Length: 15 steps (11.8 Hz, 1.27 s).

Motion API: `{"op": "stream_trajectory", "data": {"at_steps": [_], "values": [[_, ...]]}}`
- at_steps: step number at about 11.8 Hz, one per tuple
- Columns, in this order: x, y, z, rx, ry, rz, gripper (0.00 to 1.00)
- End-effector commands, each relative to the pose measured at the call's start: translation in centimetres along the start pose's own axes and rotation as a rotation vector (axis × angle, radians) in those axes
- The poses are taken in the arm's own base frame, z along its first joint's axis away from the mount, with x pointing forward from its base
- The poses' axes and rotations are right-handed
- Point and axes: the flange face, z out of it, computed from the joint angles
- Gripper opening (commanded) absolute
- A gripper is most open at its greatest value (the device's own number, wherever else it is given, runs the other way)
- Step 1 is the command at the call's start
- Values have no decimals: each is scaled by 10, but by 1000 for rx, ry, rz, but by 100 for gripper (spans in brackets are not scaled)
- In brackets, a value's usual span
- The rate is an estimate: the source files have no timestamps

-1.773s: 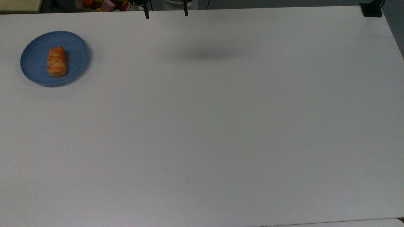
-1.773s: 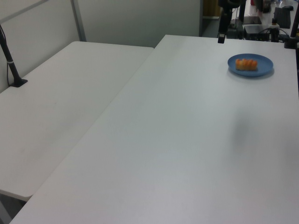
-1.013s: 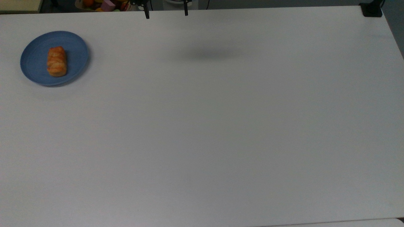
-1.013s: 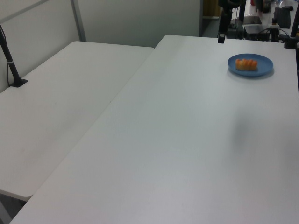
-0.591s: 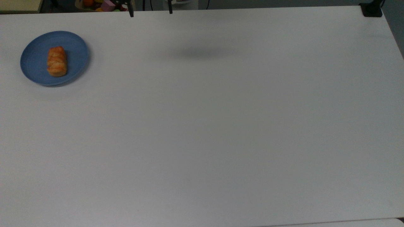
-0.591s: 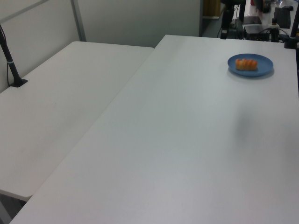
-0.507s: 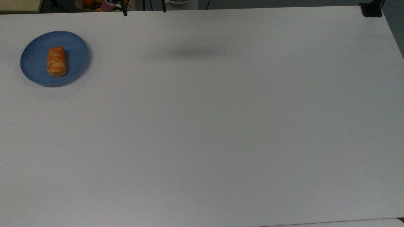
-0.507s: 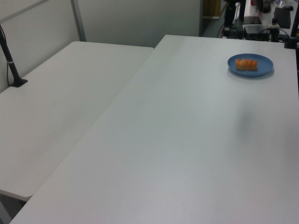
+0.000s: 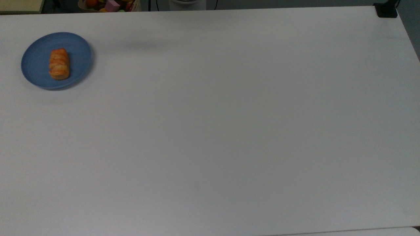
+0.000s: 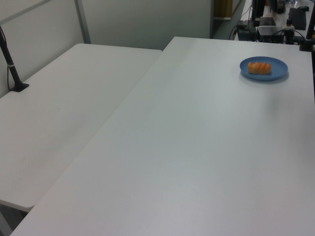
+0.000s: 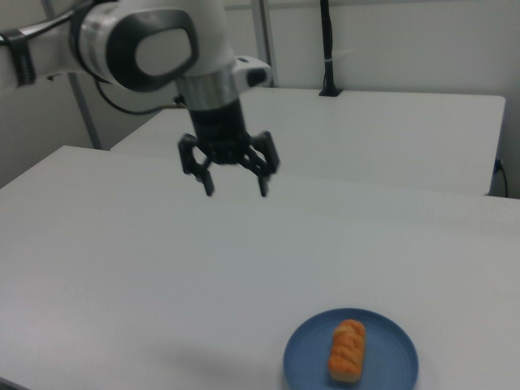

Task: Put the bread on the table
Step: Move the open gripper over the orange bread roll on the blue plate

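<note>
Gripper (image 11: 236, 192) has slid toward the top view's left since the earlier frame, closing on the plate (image 9: 78, 52). Bread (image 11: 348, 350) sits nearest in the right view, mid-plate, untouched. Gripper hangs farther back, well above the table (image 11: 97, 268), fingers apart, empty. Risk: off-centre descent clips the plate rim, or a hard squeeze crushes the flaky roll.

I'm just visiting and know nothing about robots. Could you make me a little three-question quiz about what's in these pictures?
1. True or false: the bread lies directly on the table.
2. What colour is the plate?
3. The gripper is: A) shut on the bread, B) open and empty above the table, C) resting on the plate.

Key: 1 false, it lies on the plate. 2 blue. 3 B.
</note>
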Motion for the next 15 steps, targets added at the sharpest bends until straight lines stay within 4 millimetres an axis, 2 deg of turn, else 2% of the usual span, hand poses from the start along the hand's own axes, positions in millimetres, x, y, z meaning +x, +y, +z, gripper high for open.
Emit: {"op": "stream_trajectory", "data": {"at_steps": [1, 5, 8, 10, 14, 15], "values": [[-28, 59, 37, -9, -48, 62, 100], [-54, 122, 115, -39, -62, 109, 100], [-66, 139, 170, -17, -23, 153, 100], [-67, 147, 204, -21, -53, 146, 100], [-60, 155, 251, -63, -77, 124, 100], [-59, 156, 256, -73, -75, 122, 100]]}}
